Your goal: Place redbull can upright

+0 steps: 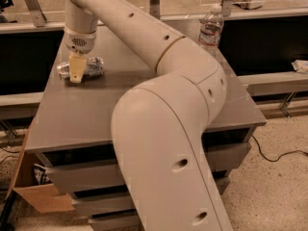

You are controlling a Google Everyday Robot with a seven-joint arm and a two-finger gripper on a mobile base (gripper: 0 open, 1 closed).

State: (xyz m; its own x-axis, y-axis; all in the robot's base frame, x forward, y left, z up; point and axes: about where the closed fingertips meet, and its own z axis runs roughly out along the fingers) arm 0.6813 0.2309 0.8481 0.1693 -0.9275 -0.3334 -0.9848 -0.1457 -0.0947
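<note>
Gripper (77, 70): points straight down at the far left corner of the table, right in front of the can's middle. This angle does not show whether it is apart or clamped on the can.
Redbull can (95, 66): lies on its side near the table's far left edge, with its long axis running left to right. The gripper hides its middle and the silver ends show on either side.
Arm (163, 129): rises from the near right, bends at a big elbow and reaches back across the table, probably so the wrist can come down onto the can from above.
Table (72, 124): grey flat top with bare surface just near of the can, which looks like a fair place to stand it.
Water bottle (211, 27): stands upright at the far right edge, well apart from the can and out of the way.
Step in hand: most likely taking hold of the lying can across its body.
Next move: lift, turn the can until its top faces up, then set its base flat.
Risk: a dented, round can may roll or slip, and the left edge is near.
Cardboard box (36, 196): sits on the floor at the near left, under the table's corner.
</note>
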